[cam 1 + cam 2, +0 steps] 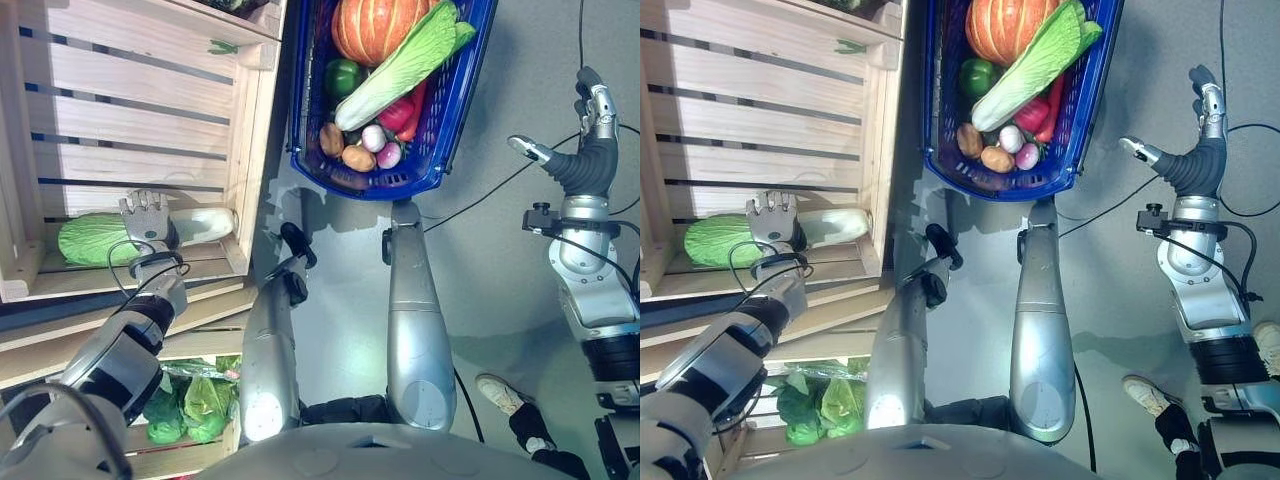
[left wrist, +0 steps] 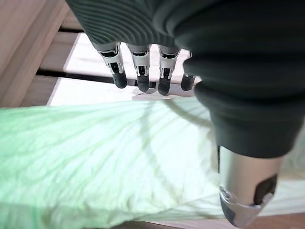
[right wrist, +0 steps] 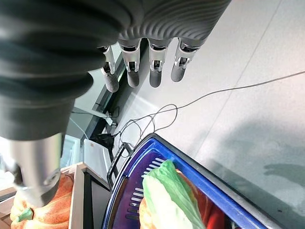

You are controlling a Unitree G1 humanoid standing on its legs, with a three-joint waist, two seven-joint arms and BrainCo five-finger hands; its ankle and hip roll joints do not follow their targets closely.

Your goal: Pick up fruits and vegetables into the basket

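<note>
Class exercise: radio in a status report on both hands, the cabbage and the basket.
Left hand open over the cabbage in the wooden crate, not gripping. Right hand open, idle beside the blue basket. Basket already holds produce. Nothing in the way.

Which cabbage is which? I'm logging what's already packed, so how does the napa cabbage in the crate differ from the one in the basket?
The crate cabbage lies flat on the wooden crate floor under the open left robot hand. The basket cabbage lies slanted on other produce in the blue basket, beside the pumpkin, no hand near it. Both have green leaves and pale stems.
</note>
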